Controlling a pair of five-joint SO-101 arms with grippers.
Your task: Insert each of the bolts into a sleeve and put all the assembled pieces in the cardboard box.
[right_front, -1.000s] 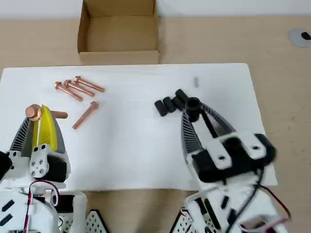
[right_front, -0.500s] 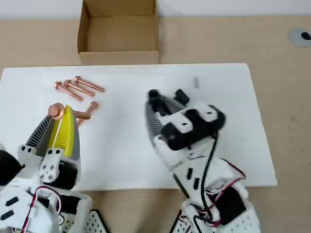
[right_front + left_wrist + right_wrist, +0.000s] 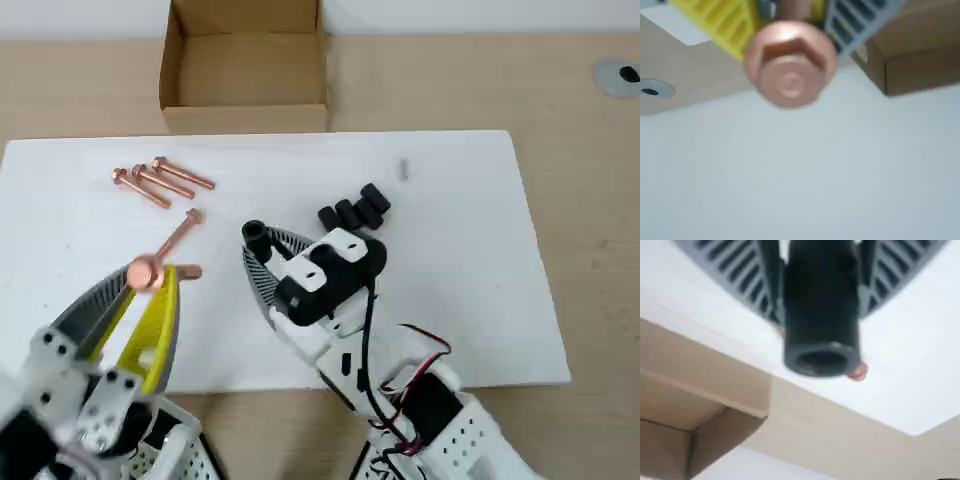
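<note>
Bolt (image 3: 146,272) pinched in left end effector (image 3: 155,278), shank aimed across at sleeve (image 3: 254,234) clamped in right end effector (image 3: 258,245), likely lining up for insertion. Beyond, loose bolts (image 3: 160,181), spare sleeves (image 3: 353,212), then cardboard box (image 3: 245,118).

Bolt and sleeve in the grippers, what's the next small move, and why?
Probably line the bolt's tip up with the sleeve's open end: the left gripper grips the bolt, the right gripper the sleeve, and they sit apart.
</note>
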